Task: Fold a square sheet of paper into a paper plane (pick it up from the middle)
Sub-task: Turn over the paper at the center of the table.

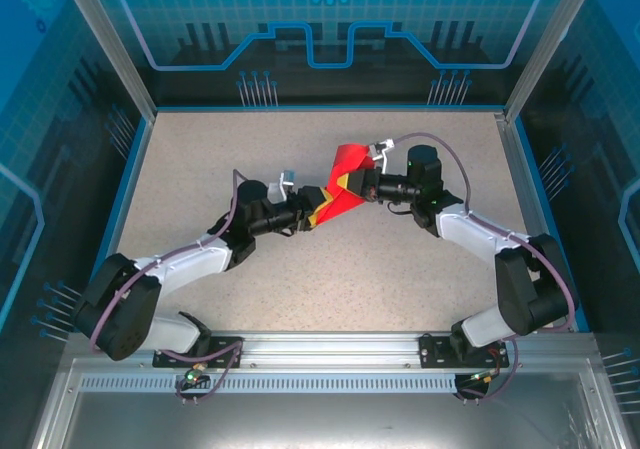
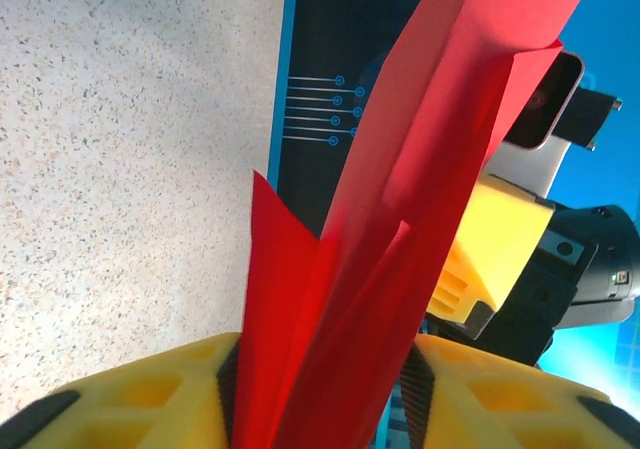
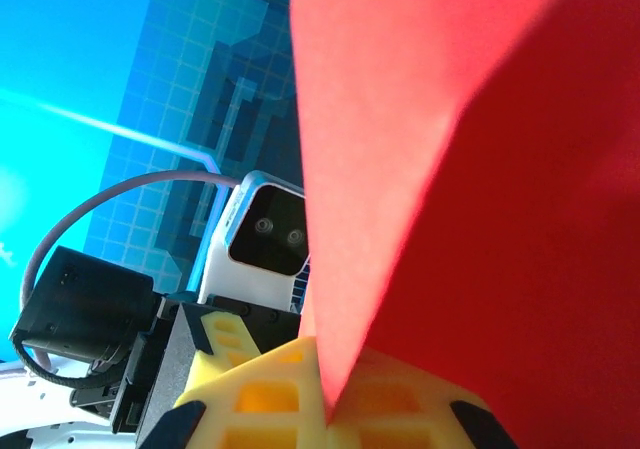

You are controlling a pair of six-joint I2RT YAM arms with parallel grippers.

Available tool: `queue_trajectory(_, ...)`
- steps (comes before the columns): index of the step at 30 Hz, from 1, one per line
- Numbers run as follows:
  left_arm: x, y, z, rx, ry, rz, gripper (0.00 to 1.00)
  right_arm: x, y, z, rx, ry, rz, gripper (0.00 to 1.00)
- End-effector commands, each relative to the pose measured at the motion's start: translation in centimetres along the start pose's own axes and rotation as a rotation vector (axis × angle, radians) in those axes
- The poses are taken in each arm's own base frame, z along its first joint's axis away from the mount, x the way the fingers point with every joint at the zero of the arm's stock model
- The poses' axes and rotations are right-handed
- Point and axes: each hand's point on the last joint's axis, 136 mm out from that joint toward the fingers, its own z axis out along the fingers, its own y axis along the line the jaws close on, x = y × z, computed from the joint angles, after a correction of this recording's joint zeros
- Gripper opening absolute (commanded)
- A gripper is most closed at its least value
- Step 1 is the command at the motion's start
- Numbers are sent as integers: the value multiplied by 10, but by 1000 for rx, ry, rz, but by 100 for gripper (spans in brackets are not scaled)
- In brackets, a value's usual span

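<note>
The speckled table [image 1: 200, 169] lies beneath the red paper [image 1: 349, 159], which hangs in the air over its middle, clear of the surface; the paper is creased into a narrow, layered strip that slants from lower left to upper right in the top view.

The left arm [image 1: 190, 259] reaches in from the left of the paper and the right arm [image 1: 490, 239] from the right of it, so the two meet at the strip from opposite sides.

The left pincer [image 1: 308, 215] sits at the paper's lower left end; in its own wrist view the left pincer [image 2: 325, 394] has its jaws part closed, and the loose folded layers of the paper [image 2: 400, 219] fill the gap, touching the dark pads on both sides and rising up and away from the yellow fingers [image 2: 150, 404].

The right pincer [image 1: 362, 185] sits just right of the paper's middle, below its upper flap; seen from its wrist, the right pincer [image 3: 330, 409] is pressed fully together on an edge of the paper [image 3: 460, 169], which spreads out broad above the yellow fingers [image 3: 260, 394].

The right pincer's yellow finger [image 2: 490, 254] shows just right of the paper in the left wrist view, close behind the strip.
</note>
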Motion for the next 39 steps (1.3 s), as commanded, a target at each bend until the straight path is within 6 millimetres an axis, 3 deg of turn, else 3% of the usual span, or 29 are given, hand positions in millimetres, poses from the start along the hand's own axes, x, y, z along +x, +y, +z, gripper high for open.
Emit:
queue_trajectory(1,-2,-18,1,43,16,46,40,-2,11,-7,-33,-3,-22,3)
queue_trajectory(7,-1,-24,-1,42,27,92,20,-1,3,-6,-18,2,-5,4)
queue_trajectory(12,1,-27,-1,33,48,116,16,-1,0,-6,-14,2,-1,4)
queue_trajectory(18,0,-24,-1,14,55,142,2,-1,-5,-8,-4,-3,6,6)
queue_trajectory(26,-1,-19,-7,-81,76,245,0,-2,-16,-20,58,-10,5,33)
queue_trajectory(30,-4,-14,-21,-256,98,443,0,-3,-24,-38,129,-18,-12,42)
queue_trajectory(39,-35,2,-58,-854,136,1097,0,-7,-47,-75,284,-43,-26,49)
